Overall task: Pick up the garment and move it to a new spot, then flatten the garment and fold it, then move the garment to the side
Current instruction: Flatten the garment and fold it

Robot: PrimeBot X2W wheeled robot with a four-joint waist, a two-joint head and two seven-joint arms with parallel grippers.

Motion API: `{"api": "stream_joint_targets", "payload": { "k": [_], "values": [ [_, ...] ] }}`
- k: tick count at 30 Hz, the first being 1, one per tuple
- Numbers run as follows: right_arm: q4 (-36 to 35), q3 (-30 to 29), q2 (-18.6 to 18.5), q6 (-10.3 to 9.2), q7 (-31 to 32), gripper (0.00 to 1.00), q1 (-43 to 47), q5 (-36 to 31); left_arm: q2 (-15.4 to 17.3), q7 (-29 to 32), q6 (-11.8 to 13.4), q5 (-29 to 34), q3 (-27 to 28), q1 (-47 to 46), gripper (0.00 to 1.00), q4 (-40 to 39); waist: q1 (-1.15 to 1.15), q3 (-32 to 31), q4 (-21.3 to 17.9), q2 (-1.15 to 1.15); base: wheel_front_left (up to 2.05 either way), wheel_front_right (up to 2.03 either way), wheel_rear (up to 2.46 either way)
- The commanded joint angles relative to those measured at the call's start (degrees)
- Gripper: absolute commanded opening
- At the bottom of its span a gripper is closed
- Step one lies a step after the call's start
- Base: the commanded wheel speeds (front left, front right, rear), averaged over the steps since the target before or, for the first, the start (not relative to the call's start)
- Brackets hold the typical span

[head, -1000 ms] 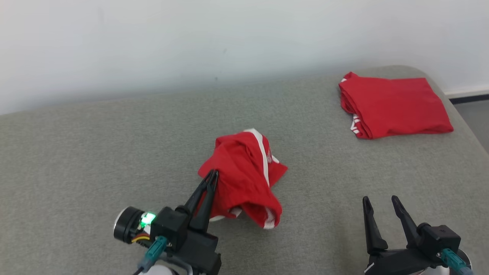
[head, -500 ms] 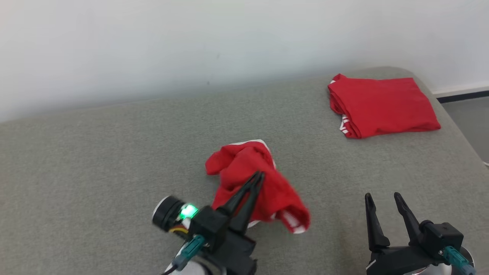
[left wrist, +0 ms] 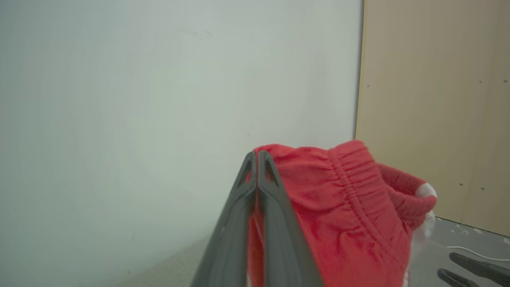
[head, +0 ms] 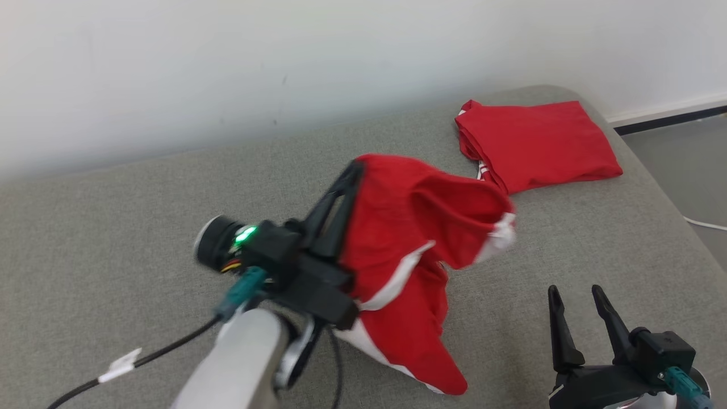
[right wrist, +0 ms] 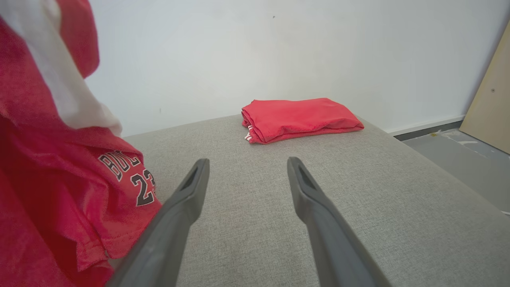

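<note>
Gripping the red garment (head: 414, 227) at the edge of its elastic waistband, the L pincer (head: 353, 170) was shut tight, fingers pressed together w/ cloth pinched btwn them; the L wrist view showed the same clamp (left wrist: 257, 156) and the gathered waistband (left wrist: 350, 191) bunched just to the R of the fingers. The garment hung from that grip above the grey padded surface (head: 113, 238), roughly mid-surface, draping down and toward the robot. White side stripes showed on the cloth. Couldn't tell if the lowest hem touched the surface.

R pincer (head: 573, 295) sat low at the near R, fingers spread apart, holding nothing, well apart from the hanging cloth. In the R wrist view its two fingers (right wrist: 247, 163) pointed over bare grey fabric, w/ the garment (right wrist: 59, 179) hanging at that view's L edge, black lettering and "23" printed near the hem.

A folded red garment (head: 539, 142) lay flat at the far R corner of the surface, near the white wall (head: 227, 57); also seen straight ahead in the R wrist view (right wrist: 299, 115). A black cable (head: 142, 358) trailed from the L arm. Grey floor (head: 681, 159) showed past the R edge, and a tan wood panel (left wrist: 438, 99) stood beside the wall.
</note>
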Motion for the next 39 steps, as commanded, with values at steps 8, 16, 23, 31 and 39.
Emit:
{"api": "stream_joint_targets", "payload": {
  "k": [8, 16, 23, 31, 39],
  "values": [
    [-0.31, -0.33, 0.13, -0.16, -0.30, 1.00, -1.04, -0.06, 6.19, -3.05, 2.60, -5.62, 10.17, 8.55, 0.00, 11.13, 0.00, 2.84, 1.61, 0.00, 0.00, 0.00, 0.00],
    [-0.29, -0.12, 0.12, -0.16, 0.09, 1.00, -1.66, -0.50, 7.65, -3.57, 3.51, -6.56, 18.60, 11.66, 0.25, 16.75, 0.00, 3.86, 3.02, 0.00, 0.00, 0.00, 0.00],
    [0.10, -0.45, 0.13, -0.16, -0.06, 1.00, -1.43, -0.36, 6.31, -3.52, 3.90, -1.59, 22.74, 13.69, 1.00, 11.74, 0.00, 3.20, 4.53, 0.00, 0.00, 0.00, 0.00],
    [0.70, -0.19, 0.13, -0.16, -0.31, 1.00, -0.09, 0.45, 5.71, -2.89, 0.23, 3.93, 18.24, 18.21, 1.00, 6.00, 0.00, 1.71, 6.13, 0.00, 0.00, 0.00, 0.00],
    [1.39, 0.59, 0.13, -0.16, -1.21, 1.00, -0.85, 1.43, 5.87, 1.64, -1.50, 4.18, 13.66, 21.22, 1.00, 6.77, 0.00, 3.68, 5.24, 0.00, 0.00, 0.00, 0.00]
  ]
}}
